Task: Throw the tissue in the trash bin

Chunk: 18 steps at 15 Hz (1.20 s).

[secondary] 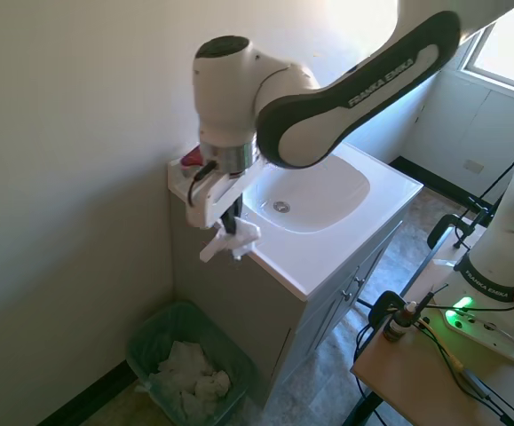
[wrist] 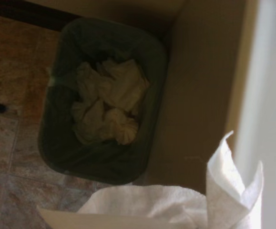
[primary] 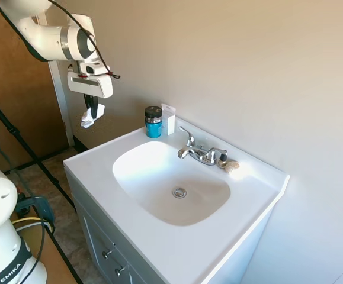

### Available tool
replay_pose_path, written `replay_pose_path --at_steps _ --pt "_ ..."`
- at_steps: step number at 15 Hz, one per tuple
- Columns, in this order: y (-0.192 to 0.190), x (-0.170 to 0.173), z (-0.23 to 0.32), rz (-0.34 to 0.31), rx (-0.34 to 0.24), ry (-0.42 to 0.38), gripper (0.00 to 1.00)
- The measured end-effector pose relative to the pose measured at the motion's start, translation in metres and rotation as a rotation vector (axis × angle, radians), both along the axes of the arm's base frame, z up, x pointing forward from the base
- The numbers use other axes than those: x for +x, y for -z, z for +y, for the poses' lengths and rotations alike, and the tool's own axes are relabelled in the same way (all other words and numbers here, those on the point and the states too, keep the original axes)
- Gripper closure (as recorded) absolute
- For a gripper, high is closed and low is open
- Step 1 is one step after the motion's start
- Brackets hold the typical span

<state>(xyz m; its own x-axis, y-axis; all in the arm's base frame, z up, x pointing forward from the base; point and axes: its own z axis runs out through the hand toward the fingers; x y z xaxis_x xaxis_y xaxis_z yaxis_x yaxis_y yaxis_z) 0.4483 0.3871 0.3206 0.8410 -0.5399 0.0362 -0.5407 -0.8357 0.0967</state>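
Gripping tissue (secondary: 230, 245) above trash bin (secondary: 150, 333)

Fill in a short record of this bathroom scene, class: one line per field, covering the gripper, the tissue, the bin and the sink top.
gripper: shut on the tissue, raised beside the vanity's end
tissue: white wad hanging from the gripper, not yet in the bin
bin: dark green, on the floor by the vanity, holds crumpled white paper
sink top: blue jar and faucet by the wall

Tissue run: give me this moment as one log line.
phase: carry | fingers: shut on tissue | position: beside the vanity, above floor | trash bin: below, holds white paper | release: not yet
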Motion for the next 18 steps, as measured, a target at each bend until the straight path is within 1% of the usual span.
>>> replay_pose_path --at_steps 3,6,7,12,16,18 --pt "0.024 0.028 0.037 0.014 0.016 -0.009 1.00" --pt "0.057 0.044 0.055 0.039 -0.005 0.002 1.00" --pt "0.062 0.047 0.058 0.045 -0.012 0.010 0.00" --pt "0.072 0.052 0.062 0.056 -0.030 0.033 0.00" --pt "0.082 0.054 0.050 0.082 -0.083 0.063 0.00" --pt "0.083 0.056 0.047 0.086 -0.091 0.068 0.00"
